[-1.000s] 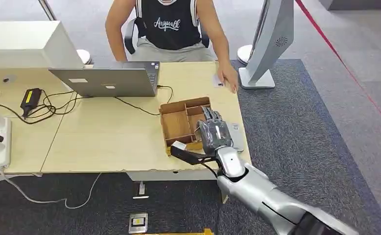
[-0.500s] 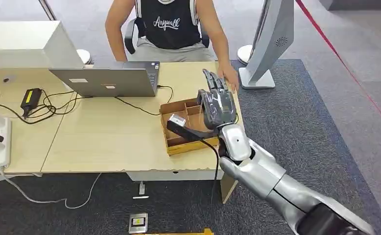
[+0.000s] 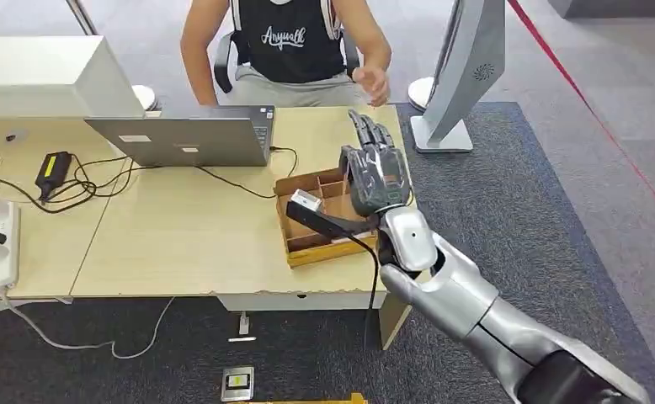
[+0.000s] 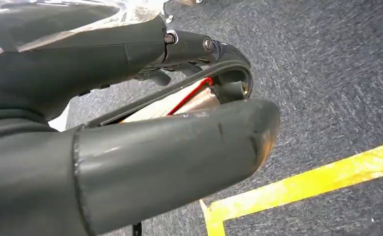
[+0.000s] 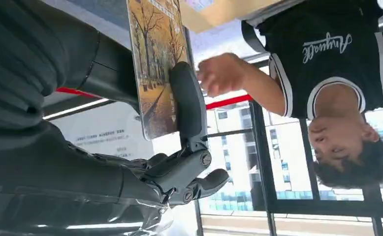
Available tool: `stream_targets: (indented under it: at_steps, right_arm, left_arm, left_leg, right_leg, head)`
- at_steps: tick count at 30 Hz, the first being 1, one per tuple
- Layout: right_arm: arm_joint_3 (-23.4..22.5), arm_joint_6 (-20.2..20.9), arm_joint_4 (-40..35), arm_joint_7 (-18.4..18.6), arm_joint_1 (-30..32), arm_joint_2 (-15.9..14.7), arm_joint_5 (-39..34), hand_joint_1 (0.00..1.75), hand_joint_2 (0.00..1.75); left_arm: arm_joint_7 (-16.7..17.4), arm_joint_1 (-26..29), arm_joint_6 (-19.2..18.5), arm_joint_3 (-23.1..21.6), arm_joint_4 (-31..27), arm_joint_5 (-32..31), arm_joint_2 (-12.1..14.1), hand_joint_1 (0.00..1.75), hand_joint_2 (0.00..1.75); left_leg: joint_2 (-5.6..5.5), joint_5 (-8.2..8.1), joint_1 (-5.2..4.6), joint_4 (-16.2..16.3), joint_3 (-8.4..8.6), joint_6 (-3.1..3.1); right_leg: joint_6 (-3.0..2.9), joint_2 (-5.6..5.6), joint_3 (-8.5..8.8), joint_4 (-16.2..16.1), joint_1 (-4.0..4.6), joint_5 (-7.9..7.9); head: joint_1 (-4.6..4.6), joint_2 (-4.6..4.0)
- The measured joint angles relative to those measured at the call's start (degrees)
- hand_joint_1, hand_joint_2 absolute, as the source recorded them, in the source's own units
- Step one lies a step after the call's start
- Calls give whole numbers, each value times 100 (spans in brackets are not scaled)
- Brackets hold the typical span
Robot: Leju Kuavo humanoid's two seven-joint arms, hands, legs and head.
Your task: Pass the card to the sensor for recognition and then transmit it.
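Card: we are pinching the card between thumb and finger of the right robot hand, picture side facing the wrist camera, edge free for a taker.
Right robot hand: we are raising it above the tray on the worktop, toward the person's hand, likely for the handover.
Person's hand: it is lifting off the worktop, apart from the card.
Left robot hand: we are hanging the left robot hand over the carpet; it is open.
Sensor: we cannot tell which item it is.
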Motion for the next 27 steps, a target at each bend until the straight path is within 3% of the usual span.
stream_targets:
  at_steps: [9,13,21,27]
  right_arm:
    - [-31,2,175,-64,-95,55,-35,175,175]
    - [-33,247,367,-29,-268,92,-129,175,175]
    - [70,407,1601,-96,-1388,400,-280,175,175]
    - [223,225,2582,114,-2009,835,-188,175,175]
  left_arm:
    - [-2,-7,-2,-2,0,-15,0,0,0]
    - [0,-38,-37,-39,0,-162,2,0,0]
    - [22,-281,-114,-153,2,-376,2,0,0]
    - [-7,-288,-129,-195,4,-365,2,0,0]
  left_leg:
    - [0,0,0,0,-2,0]
    - [0,0,0,0,-4,0]
    - [-3,5,0,0,-4,-2]
    - [-3,4,4,0,-7,-2]
  right_leg:
    - [0,0,0,0,0,0]
    - [0,0,-2,0,0,0]
    - [2,-1,-2,4,0,7]
    - [0,-1,-3,4,4,2]
  head:
    - [0,2]
    - [0,0]
    - [0,0]
    - [0,0]
